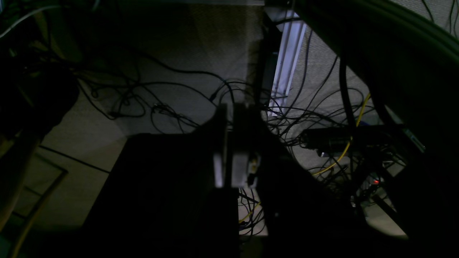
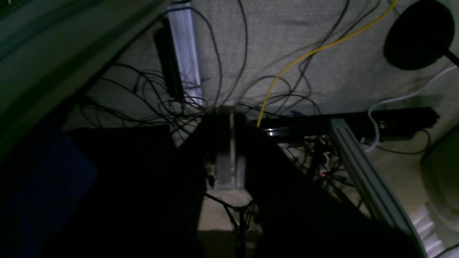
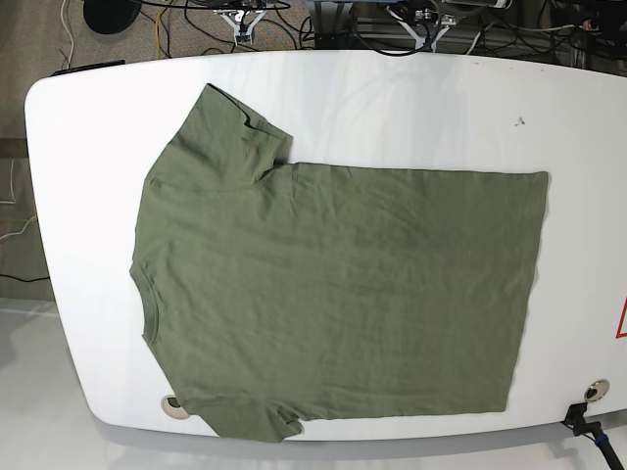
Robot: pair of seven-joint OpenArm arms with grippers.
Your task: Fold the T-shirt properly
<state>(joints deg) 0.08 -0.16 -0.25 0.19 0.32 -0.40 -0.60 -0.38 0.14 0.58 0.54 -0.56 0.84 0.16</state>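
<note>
No readable text — only a red-edged sign [image 3: 621,318] corner — on the table [image 3: 411,98].

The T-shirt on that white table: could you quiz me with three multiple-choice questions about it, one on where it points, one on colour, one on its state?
1. In the base view, the collar of the T-shirt points toward:
A. the picture's left
B. the picture's right
C. the top edge

2. The shirt's colour is:
A. navy blue
B. olive green
C. red

3. The shirt is:
A. folded in half
B. rolled up
C. spread flat, unfolded

Answers:
1. A, the neckline sits at the left, the straight hem at the right.
2. B, plain olive green against the white table.
3. C, body and both sleeves lie open, no fold made.
</note>
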